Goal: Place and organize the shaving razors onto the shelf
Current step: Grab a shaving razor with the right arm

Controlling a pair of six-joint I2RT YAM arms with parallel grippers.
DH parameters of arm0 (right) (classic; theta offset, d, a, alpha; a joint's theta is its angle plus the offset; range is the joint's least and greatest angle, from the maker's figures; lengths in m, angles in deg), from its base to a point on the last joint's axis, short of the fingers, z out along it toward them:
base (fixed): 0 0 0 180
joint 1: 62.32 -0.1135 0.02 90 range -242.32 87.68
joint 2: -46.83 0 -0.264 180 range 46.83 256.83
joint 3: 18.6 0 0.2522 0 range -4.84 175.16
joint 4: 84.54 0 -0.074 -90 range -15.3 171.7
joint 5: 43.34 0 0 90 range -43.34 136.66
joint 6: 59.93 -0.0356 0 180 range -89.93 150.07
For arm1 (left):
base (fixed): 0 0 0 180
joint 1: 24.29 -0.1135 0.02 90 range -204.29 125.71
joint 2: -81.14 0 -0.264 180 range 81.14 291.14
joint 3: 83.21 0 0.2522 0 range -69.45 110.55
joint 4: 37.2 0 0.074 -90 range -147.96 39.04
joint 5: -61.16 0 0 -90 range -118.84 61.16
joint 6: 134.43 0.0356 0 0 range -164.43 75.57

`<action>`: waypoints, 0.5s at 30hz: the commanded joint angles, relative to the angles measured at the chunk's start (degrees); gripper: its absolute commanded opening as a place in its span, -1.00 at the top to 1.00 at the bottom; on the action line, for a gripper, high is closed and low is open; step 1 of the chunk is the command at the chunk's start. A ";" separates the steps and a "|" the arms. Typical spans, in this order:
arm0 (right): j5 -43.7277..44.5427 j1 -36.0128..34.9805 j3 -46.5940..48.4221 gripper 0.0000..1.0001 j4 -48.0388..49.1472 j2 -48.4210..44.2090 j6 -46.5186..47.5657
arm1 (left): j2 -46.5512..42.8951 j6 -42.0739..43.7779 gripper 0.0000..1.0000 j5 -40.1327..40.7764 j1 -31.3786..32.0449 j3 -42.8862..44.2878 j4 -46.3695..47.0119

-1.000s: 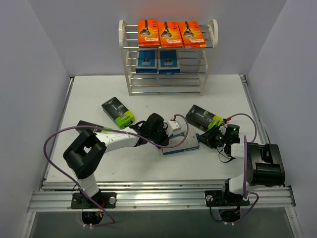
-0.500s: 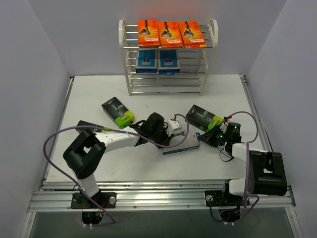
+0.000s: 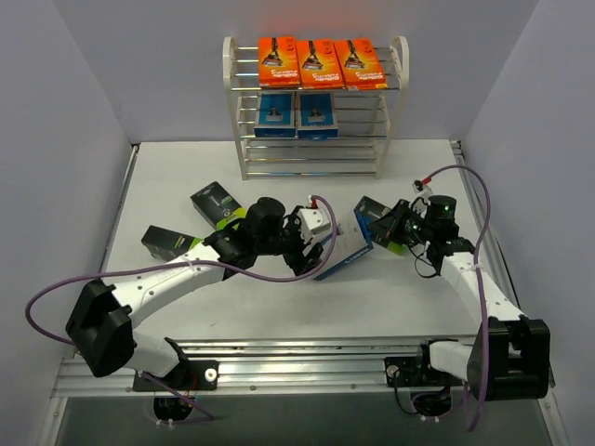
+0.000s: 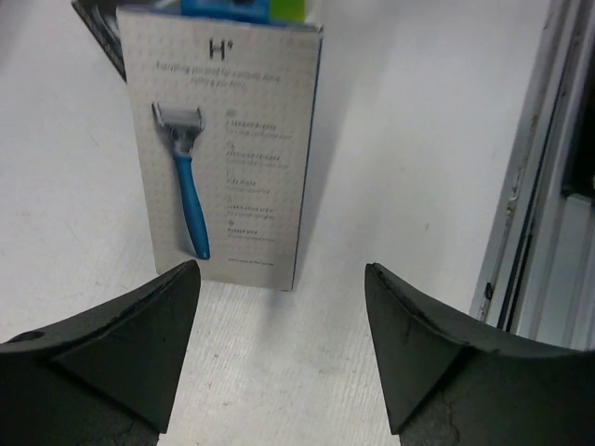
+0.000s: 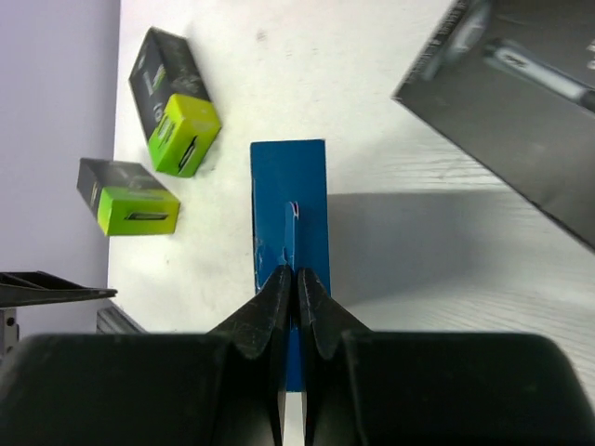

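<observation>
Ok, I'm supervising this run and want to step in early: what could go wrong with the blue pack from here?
The right hand pinches only a thin edge of the flat blue-and-grey cardboard razor pack, so it may swing or slip when lifted. The black cardboard box lies close beside that grip and could get knocked. The open left hand faces the pack closely and might clip it.

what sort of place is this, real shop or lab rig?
Probably a lab test cell, not a shop: plain walls box in the table, arm bases sit on an aluminium rail, and the only shelf is a small rack of razor packs.
</observation>
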 commanded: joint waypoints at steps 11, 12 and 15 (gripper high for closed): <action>3.41 -7.04 14.97 1.00 -19.76 -6.98 12.64 | -10.93 1.91 -0.73 -11.24 -0.59 -1.18 -0.87; 4.10 -7.57 16.89 1.00 -22.30 -7.16 14.21 | -11.37 1.99 -0.73 -11.95 -0.50 -1.27 -0.96; 3.67 -8.54 21.02 1.00 -27.13 -7.17 16.42 | -12.43 1.91 -0.73 -14.32 -0.50 -1.27 -0.79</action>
